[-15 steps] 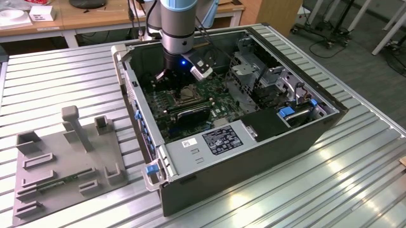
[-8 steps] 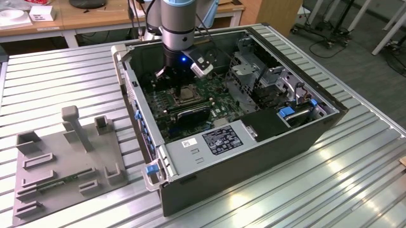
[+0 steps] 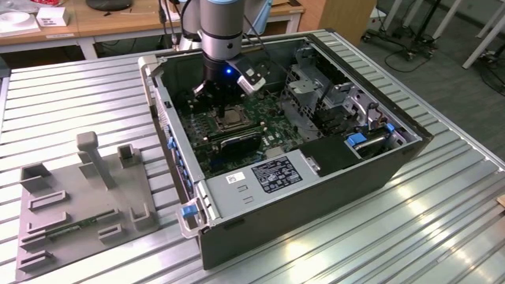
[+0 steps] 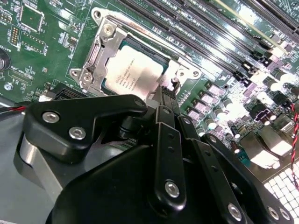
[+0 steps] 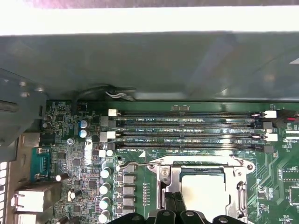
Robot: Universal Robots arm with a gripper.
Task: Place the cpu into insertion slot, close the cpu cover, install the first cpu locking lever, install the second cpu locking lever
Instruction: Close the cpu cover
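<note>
The cpu (image 4: pixel 135 70) lies flat in the insertion slot (image 4: pixel 77 74) on the green motherboard, grey face up. The silver cpu cover (image 4: pixel 100 51) lies down over it, and the chip shows through its window. In the first wrist view the cpu (image 5: pixel 203 191) sits inside the cover (image 5: pixel 164 179), and a thin wire lever (image 5: pixel 135 164) runs along the socket's edge. My gripper (image 4: pixel 164 93) hangs just beside the socket's corner, its black fingers together with nothing between them. In the exterior view the gripper (image 3: pixel 217 97) is inside the open computer case, above the socket (image 3: pixel 231 118).
Long memory slots (image 5: pixel 187 128) run beside the socket. A row of capacitors (image 5: pixel 105 186) stands near it. The case wall (image 5: pixel 140 60) rises behind the board, and a drive cage (image 3: pixel 316 89) stands at the exterior view's right. A grey fixture plate (image 3: pixel 79 201) lies on the slatted table.
</note>
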